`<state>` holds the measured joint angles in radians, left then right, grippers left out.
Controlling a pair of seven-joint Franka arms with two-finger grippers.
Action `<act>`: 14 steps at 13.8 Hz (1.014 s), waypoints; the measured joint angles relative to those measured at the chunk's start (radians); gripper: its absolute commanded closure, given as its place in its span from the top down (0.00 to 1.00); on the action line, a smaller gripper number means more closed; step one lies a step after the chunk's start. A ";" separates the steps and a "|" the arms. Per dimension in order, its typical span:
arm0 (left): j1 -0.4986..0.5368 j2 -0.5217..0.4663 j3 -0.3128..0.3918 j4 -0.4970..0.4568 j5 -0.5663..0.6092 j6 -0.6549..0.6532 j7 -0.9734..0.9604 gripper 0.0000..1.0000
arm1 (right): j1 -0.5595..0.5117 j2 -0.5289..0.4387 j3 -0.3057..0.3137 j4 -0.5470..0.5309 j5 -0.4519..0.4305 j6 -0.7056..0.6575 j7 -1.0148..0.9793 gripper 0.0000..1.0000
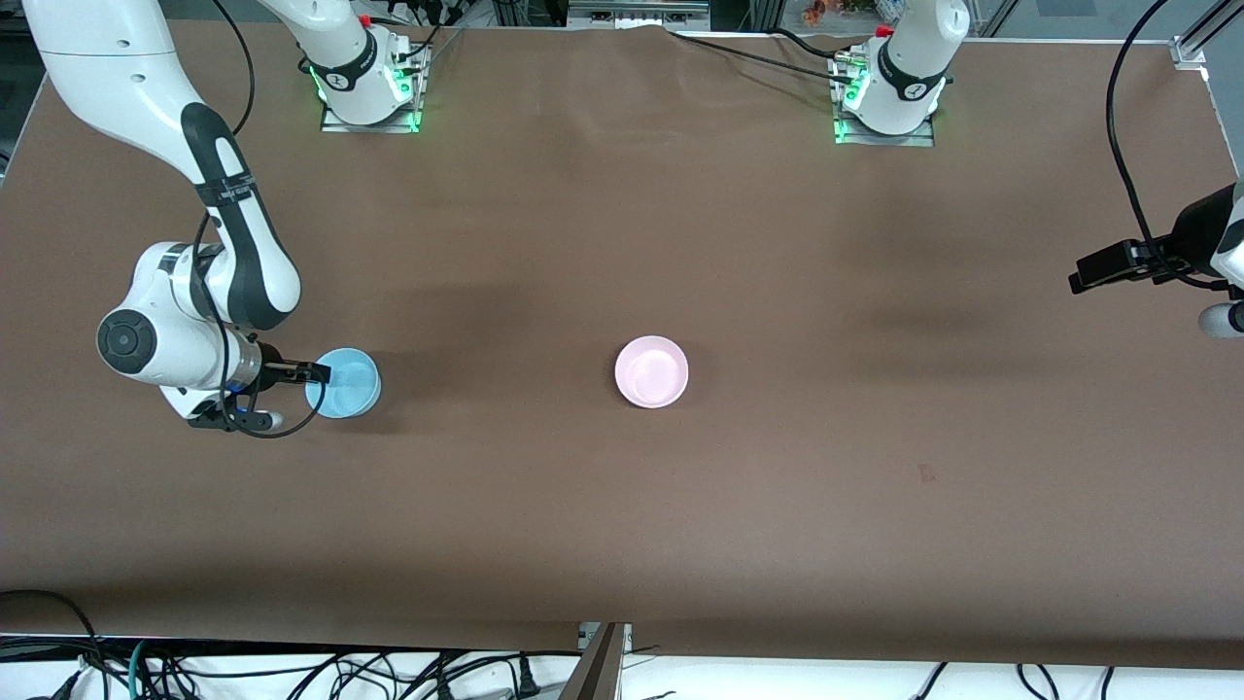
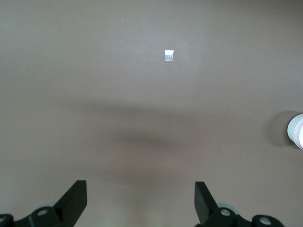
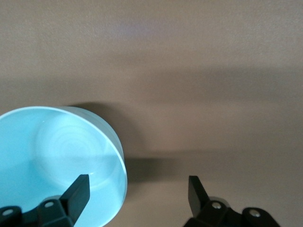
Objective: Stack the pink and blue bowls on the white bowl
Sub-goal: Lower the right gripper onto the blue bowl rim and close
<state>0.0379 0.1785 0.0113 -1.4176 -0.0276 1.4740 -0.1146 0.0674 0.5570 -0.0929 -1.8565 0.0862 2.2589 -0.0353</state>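
Pink and blue bowls sit well apart on my brown table (image 1: 622, 544). I see the small round pale pink plastic bowl (image 1: 651, 371) standing upright near the middle of the table, with nothing touching it. The small round light sky blue plastic bowl (image 1: 343, 382) is toward the right arm's end of the table, also upright, about as near to the front camera as the pink one.

My right end effector (image 1: 309, 377) is down at the blue bowl's rim. In the right wrist view its two dark fingers (image 3: 78, 191) stand apart: one is over the inside of the blue bowl (image 3: 61, 161) and the other is outside the wall, so the rim lies between them. I cannot tell whether either finger touches the plastic yet.

My left end effector (image 2: 140, 201) waits over bare table toward the left arm's end, its fingers spread wide with nothing between them. Its wrist view also shows a small pale square mark (image 2: 169, 55) on the table cover and the edge of a round pale bowl (image 2: 297, 131).
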 measured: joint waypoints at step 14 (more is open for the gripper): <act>0.000 0.000 0.000 0.000 0.000 0.000 0.000 1.00 | 0.000 -0.005 0.000 -0.003 0.000 0.007 0.000 0.20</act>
<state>0.0379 0.1785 0.0113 -1.4176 -0.0276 1.4739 -0.1146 0.0675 0.5522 -0.0929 -1.8592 0.0862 2.2662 -0.0349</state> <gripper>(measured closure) 0.000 0.674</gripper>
